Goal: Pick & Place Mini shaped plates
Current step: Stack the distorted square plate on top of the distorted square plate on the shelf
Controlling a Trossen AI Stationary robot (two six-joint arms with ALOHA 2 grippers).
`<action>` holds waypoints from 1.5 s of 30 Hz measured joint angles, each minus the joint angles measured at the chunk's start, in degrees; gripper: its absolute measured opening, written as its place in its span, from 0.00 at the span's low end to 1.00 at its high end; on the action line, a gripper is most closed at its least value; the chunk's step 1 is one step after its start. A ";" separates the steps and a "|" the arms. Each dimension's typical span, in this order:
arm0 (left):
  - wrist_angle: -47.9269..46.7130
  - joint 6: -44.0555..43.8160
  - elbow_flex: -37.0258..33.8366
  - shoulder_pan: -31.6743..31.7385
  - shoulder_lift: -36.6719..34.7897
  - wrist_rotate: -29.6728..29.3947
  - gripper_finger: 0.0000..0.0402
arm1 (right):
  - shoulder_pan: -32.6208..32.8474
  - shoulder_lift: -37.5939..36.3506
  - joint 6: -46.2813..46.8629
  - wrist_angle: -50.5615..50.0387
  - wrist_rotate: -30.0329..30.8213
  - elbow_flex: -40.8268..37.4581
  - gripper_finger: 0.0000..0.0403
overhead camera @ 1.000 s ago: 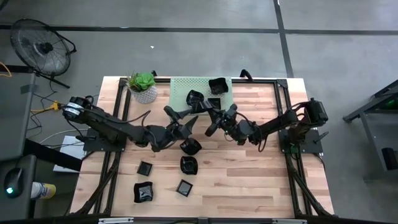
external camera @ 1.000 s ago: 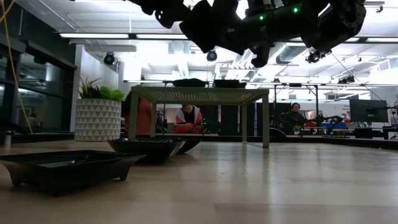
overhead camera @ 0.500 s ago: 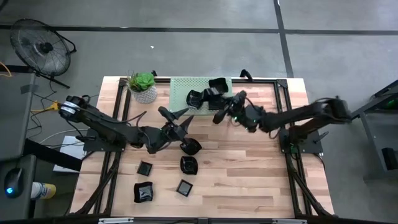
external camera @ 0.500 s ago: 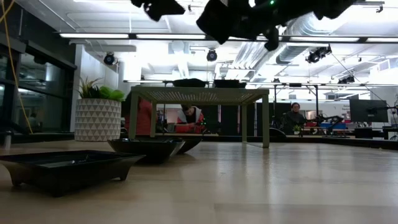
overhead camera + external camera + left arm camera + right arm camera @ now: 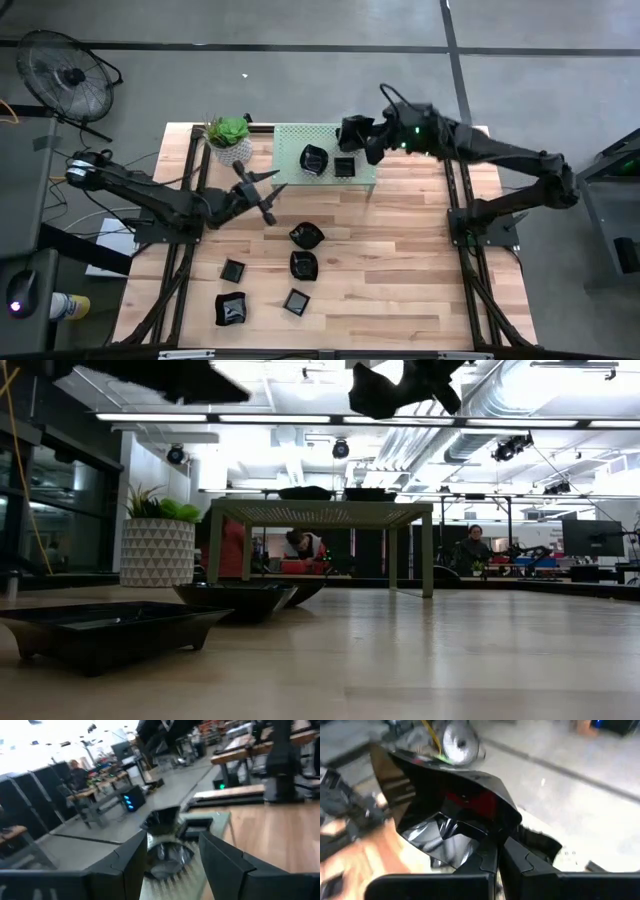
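The right gripper [image 5: 365, 138] is pinching a black plate [image 5: 451, 805] by its rim above the green rack [image 5: 290, 140]; the thin grip risks slipping. The left gripper [image 5: 262, 190], spread and empty, is hovering beside the rack.

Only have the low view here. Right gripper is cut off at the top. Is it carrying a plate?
Observer: Yes. The right wrist view shows the right gripper shut on the rim of a black plate.
Operator: Where over the table?
Observer: In the high view it is above the far side of the green rack, which holds three plates.
Operator: Left arm?
Observer: The left gripper is open and empty, above the table beside the rack.
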 joint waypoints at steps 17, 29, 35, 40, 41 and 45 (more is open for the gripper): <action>-0.07 -9.04 -10.99 -0.04 -8.44 10.23 0.43 | -18.92 20.54 -3.43 -25.90 -28.92 23.05 0.00; -2.88 -18.25 -12.65 -0.07 -8.51 20.95 0.43 | -24.47 32.39 -14.40 -37.91 -37.55 34.41 0.00; -5.88 -20.99 -12.67 -0.07 -8.48 21.43 0.43 | -27.10 33.32 -14.79 -38.78 -41.07 33.68 0.00; -6.45 -21.35 -12.67 -0.07 -8.48 23.00 0.43 | -28.99 33.43 -16.01 -40.11 -43.12 33.94 0.00; -6.48 -21.38 -12.67 -0.07 -8.48 23.02 0.43 | -29.13 33.43 -16.04 -40.10 -43.15 33.94 0.00; -6.46 -21.57 -12.67 -0.07 -8.48 23.02 0.43 | -29.32 33.43 -15.75 -39.83 -43.35 33.94 0.00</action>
